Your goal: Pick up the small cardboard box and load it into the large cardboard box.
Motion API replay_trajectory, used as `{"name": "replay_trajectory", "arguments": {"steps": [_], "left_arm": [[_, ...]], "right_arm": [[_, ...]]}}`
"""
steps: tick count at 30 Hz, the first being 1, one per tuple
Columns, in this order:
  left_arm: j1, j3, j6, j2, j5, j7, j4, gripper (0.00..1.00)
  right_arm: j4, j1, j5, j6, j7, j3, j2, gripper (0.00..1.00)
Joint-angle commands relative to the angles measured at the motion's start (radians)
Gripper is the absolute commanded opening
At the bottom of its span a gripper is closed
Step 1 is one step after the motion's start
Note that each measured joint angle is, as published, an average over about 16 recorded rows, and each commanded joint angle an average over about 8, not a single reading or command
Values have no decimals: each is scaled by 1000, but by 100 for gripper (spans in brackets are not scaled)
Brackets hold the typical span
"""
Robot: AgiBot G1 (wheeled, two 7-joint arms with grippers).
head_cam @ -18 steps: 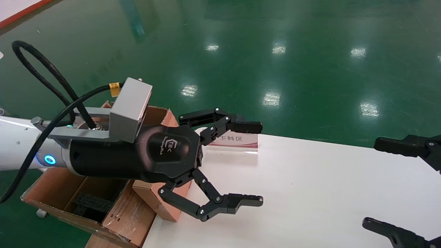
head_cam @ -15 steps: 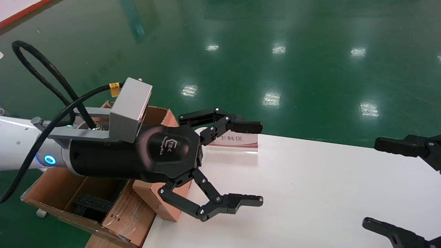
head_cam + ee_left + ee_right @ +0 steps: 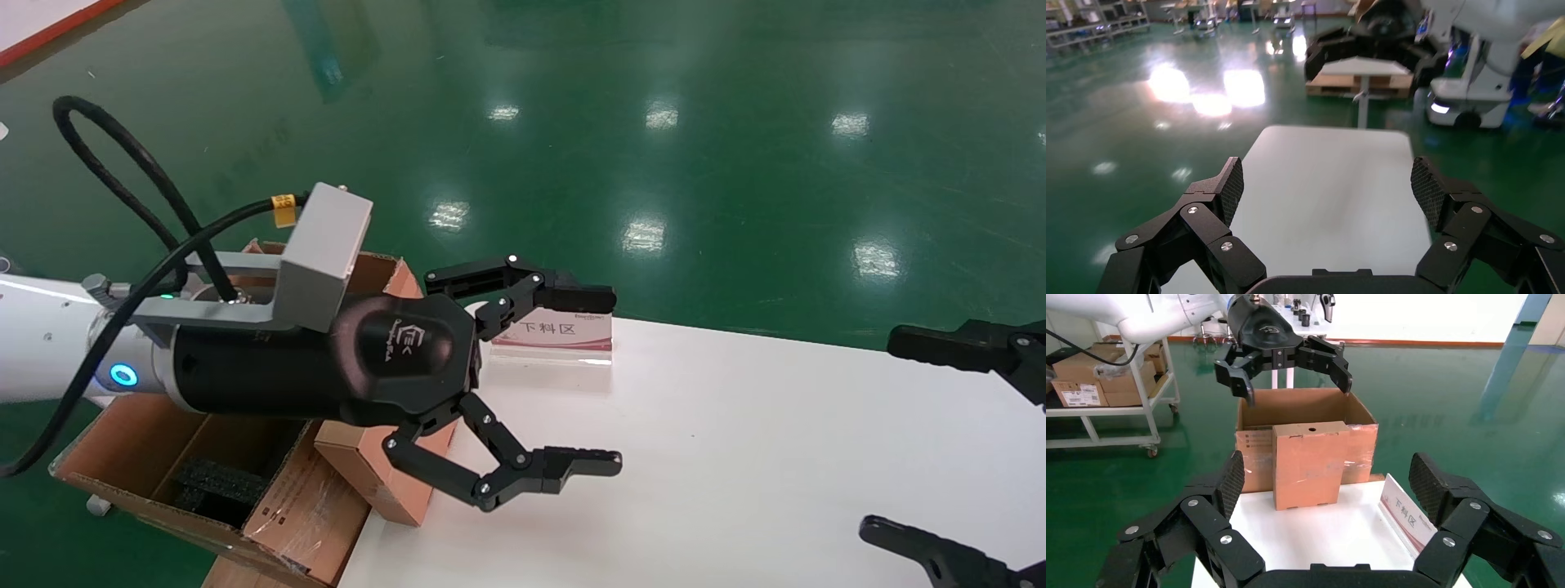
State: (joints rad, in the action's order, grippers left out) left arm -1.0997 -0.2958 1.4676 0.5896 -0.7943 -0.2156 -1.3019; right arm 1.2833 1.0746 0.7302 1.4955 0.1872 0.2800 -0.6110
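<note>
The small cardboard box (image 3: pixel 1309 468) stands upright on the far end of the white table (image 3: pixel 1315 539), its face against the large cardboard box (image 3: pixel 1359 447). In the head view, only a corner of the small cardboard box (image 3: pixel 368 474) shows under my left arm, beside the large cardboard box (image 3: pixel 278 523) with black foam (image 3: pixel 216 483) inside. My left gripper (image 3: pixel 587 380) hovers open and empty above and past the small box, over the table; the right wrist view shows this left gripper (image 3: pixel 1297 389) above the large box. My right gripper (image 3: pixel 882 433) waits open at the table's other end.
A pink-and-white sign (image 3: pixel 556 331) stands on the table's far edge near the left gripper. Green floor surrounds the table (image 3: pixel 735 457). A cart (image 3: pixel 1101 373) with other cartons stands beyond the large box.
My left arm has shifted slightly towards the table and its gripper has sunk a little. The boxes and the right gripper have not moved.
</note>
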Motion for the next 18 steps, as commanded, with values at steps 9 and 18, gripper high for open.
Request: {"name": "replay_trajectory", "arguments": {"steps": [9,18], "left_arm": [[-134,-86,2,-33,-237,-97,-38,100],[-334,-223,69,2,-527,-282,-35,100]], "right_arm": [[0,0,0,0,0,1,0,100],[0,1,-1,0,-1,2,0,100]]}}
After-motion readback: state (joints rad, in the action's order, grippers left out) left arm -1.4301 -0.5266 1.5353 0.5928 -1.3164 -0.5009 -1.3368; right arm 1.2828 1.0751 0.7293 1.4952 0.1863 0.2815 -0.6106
